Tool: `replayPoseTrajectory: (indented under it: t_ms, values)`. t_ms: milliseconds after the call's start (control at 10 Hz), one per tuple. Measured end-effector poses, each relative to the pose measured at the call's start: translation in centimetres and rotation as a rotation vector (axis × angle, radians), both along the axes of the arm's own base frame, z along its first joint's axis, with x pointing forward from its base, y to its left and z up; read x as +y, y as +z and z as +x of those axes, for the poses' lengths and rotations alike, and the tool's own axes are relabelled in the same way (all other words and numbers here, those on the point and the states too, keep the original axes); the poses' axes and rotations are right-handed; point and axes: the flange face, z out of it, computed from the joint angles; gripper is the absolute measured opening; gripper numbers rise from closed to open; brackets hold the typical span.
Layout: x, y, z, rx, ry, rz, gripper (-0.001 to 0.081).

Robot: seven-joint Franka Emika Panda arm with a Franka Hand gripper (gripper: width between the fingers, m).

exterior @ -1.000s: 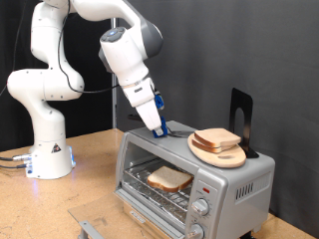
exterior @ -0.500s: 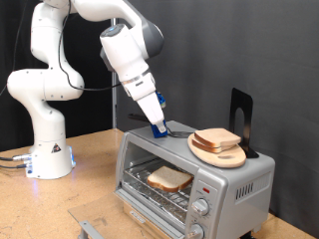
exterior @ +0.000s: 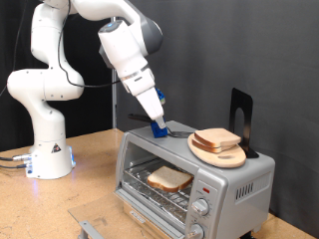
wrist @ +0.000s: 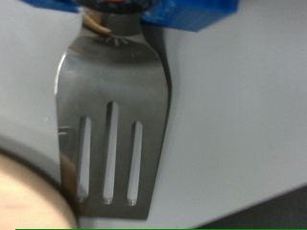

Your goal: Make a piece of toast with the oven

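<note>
The oven (exterior: 244, 184) stands at the exterior view's lower right with its door open. The piece of toast (exterior: 169, 178) lies on the wire rack inside. My gripper (exterior: 158, 123) hovers just over the oven's top, near its back left corner. Its fingers are open around the blue block on the handle of a slotted metal spatula (exterior: 177, 130). In the wrist view the spatula's blade (wrist: 110, 105) lies below the gripper (wrist: 110, 10), on the pale oven top. A tan rounded edge (wrist: 24, 196) shows in the corner of that view.
A round wooden board (exterior: 221, 154) with a stack of bread slices (exterior: 215, 138) sits on the oven's top, right of the spatula. A black stand (exterior: 239, 113) rises behind it. The arm's white base (exterior: 45, 149) stands on the wooden table at the left.
My gripper has moved slightly up over the oven top. The toast and the board have not moved.
</note>
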Motion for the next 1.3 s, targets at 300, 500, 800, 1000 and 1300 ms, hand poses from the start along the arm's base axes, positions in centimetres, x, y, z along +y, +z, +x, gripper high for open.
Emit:
replayPoseTrajectory:
  t_ms: [300,500,800,1000,1300]
  values:
    - [-1.4,3.1,-0.1,0.038,-0.021,0.089,0.0682]
    - [-1.4,2.8,-0.1,0.028,-0.023,0.091,0.0682]
    - [-4.8,3.9,-0.1,0.010,-0.005,0.168,0.0682]
    - [-8.3,4.1,-0.2,0.006,-0.013,0.184,0.0682]
    - [-12.2,2.3,0.3,0.039,0.030,0.107,0.0682]
